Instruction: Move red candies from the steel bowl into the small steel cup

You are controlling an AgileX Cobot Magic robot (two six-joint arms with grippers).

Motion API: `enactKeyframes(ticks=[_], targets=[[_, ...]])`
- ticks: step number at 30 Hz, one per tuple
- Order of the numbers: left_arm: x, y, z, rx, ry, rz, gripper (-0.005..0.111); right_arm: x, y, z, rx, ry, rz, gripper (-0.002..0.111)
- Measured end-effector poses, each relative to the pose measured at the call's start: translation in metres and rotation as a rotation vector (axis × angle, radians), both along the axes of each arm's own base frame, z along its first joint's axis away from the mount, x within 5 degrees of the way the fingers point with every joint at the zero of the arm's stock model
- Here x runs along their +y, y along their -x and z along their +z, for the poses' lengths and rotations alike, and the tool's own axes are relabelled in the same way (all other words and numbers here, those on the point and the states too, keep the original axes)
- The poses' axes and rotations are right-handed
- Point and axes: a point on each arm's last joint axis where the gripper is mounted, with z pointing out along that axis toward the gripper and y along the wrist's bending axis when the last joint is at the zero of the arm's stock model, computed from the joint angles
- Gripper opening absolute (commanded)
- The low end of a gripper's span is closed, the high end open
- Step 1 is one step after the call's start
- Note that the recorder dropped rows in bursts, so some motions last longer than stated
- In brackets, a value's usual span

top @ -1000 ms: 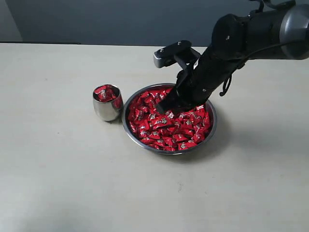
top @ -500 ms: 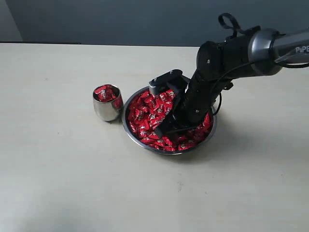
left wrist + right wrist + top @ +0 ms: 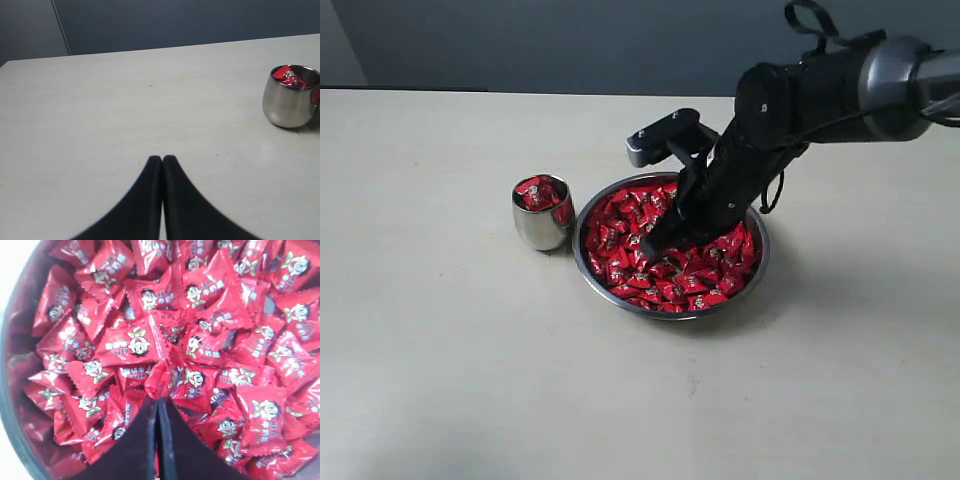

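The steel bowl [image 3: 620,297] holds a heap of red candies [image 3: 695,275] and sits right of the small steel cup [image 3: 543,213], which has a few red candies [image 3: 539,190] inside. My right gripper [image 3: 655,240] points down into the bowl over the heap's left middle. In the right wrist view its jaws [image 3: 159,401] are together, pinching the wrapper of one red candy [image 3: 159,381] just above the pile, with the bowl wall [image 3: 11,405] at the side. My left gripper [image 3: 162,159] is shut and empty over bare table, with the cup [image 3: 291,97] off to one side.
The beige table [image 3: 440,360] stretches around the bowl and cup, with a dark wall [image 3: 520,40] behind its far edge. The right arm [image 3: 820,90] reaches in from the right above the bowl's back rim.
The right gripper dipped into the candies half a second ago, then closed and rose a little toward the bowl's left middle. Bowl and cup have not moved.
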Motion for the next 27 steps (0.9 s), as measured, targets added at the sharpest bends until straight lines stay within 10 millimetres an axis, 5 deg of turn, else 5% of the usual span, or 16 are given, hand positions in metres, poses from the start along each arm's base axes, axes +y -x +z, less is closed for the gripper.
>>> enactKeyframes(ticks=[9,15,19,27], targets=[[0.0,0.0,0.0,0.0,0.0,0.0,0.0,0.002,0.007,0.035,-0.067,-0.069,-0.002,-0.001],[0.0,0.0,0.0,0.0,0.0,0.0,0.0,0.062,-0.003,0.076,-0.169,-0.269,0.036,-0.001],[0.0,0.0,0.0,0.0,0.0,0.0,0.0,0.092,-0.024,0.062,-0.134,-0.295,0.04,-0.001],[0.0,0.0,0.0,0.0,0.0,0.0,0.0,0.114,-0.043,0.025,-0.067,-0.274,0.039,-0.001]])
